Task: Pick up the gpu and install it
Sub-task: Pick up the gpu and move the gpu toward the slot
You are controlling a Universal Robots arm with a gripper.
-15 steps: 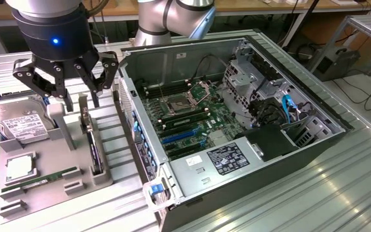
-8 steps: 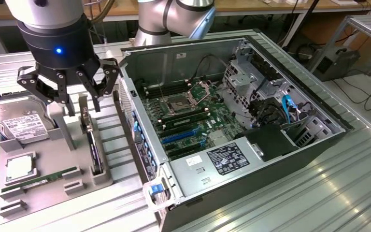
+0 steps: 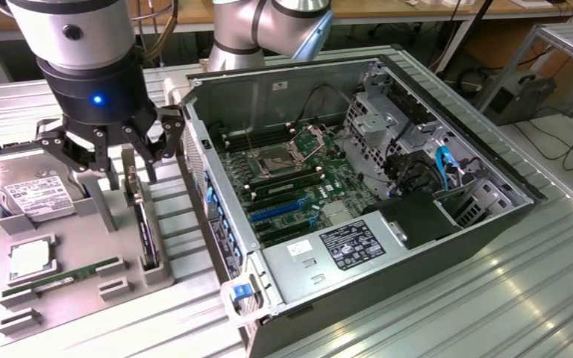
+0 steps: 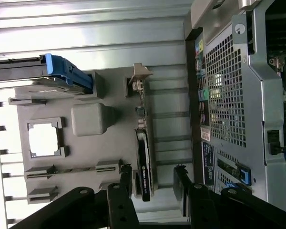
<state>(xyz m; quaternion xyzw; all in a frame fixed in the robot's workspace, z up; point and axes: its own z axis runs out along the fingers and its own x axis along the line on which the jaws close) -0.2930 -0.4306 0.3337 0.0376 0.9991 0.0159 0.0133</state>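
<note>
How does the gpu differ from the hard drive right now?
The gpu is thin and black; the hard drive is silver and boxy with a white label. The gpu stands on edge; the hard drive lies label-up. The open end effector is over the gpu, not the hard drive. Both sit in the gray fixture.

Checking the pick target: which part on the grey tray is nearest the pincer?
The gpu, the black card standing on edge beside the computer case, under the open pincer. The hard drive, processor and memory stick sit farther away.
</note>
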